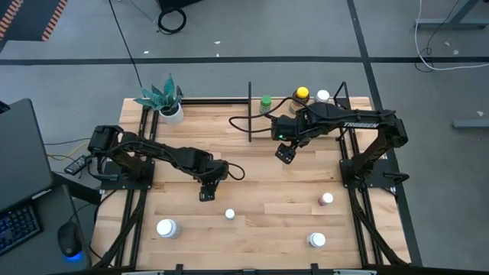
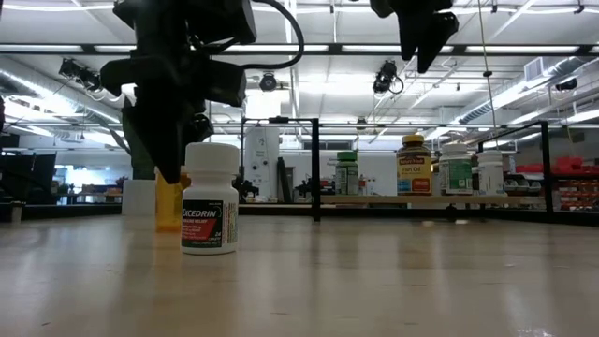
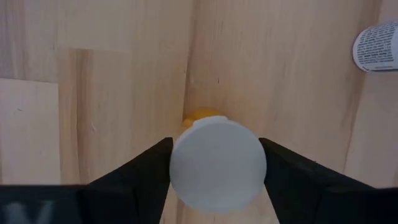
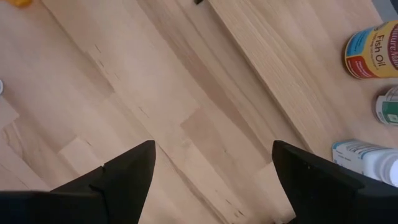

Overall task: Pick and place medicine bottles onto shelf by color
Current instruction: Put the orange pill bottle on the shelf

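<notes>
Straddling the white-capped amber bottle (image 3: 217, 163) upright mid-worktop (image 1: 260, 183), the left gripper (image 1: 207, 191) stands spread, fingers just beside its cap, not yet pinching; judged light, rigid, smooth plastic, best gripped across the cap.

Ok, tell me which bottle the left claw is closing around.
The orange bottle with a white cap, sitting between the left claw fingers. The other loose bottles on the table stand apart from it, and four are already on the shelf.
</notes>
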You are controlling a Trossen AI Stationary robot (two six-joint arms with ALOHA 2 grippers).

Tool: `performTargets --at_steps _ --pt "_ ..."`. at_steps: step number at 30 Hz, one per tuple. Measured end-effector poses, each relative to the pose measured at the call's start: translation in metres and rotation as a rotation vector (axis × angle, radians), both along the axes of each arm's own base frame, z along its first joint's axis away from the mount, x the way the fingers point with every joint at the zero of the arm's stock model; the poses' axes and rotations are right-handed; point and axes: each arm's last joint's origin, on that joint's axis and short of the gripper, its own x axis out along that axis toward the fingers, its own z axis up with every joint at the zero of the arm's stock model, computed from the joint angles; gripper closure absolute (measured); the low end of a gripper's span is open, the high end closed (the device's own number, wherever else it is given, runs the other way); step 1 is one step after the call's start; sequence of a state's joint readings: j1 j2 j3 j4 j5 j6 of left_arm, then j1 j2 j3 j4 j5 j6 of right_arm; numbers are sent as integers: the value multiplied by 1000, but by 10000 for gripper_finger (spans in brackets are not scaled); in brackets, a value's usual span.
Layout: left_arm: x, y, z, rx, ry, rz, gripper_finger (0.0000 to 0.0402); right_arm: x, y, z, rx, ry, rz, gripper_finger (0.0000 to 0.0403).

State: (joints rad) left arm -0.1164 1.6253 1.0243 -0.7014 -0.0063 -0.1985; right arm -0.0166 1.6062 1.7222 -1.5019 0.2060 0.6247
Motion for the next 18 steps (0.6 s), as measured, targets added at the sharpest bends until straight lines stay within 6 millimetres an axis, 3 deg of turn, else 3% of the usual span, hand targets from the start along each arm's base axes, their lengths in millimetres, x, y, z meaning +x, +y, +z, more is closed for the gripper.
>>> performTargets --at_steps 4,12,18 --pt "4 7 5 0 -17 18 158 -2 0 0 -3 19 5 74" --pt "23 24 30 1 -143 25 191 -11 0 5 -1 29 -8 74" --pt "42 36 54 24 -278 0 173 -26 0 17 0 -17 -61 75"
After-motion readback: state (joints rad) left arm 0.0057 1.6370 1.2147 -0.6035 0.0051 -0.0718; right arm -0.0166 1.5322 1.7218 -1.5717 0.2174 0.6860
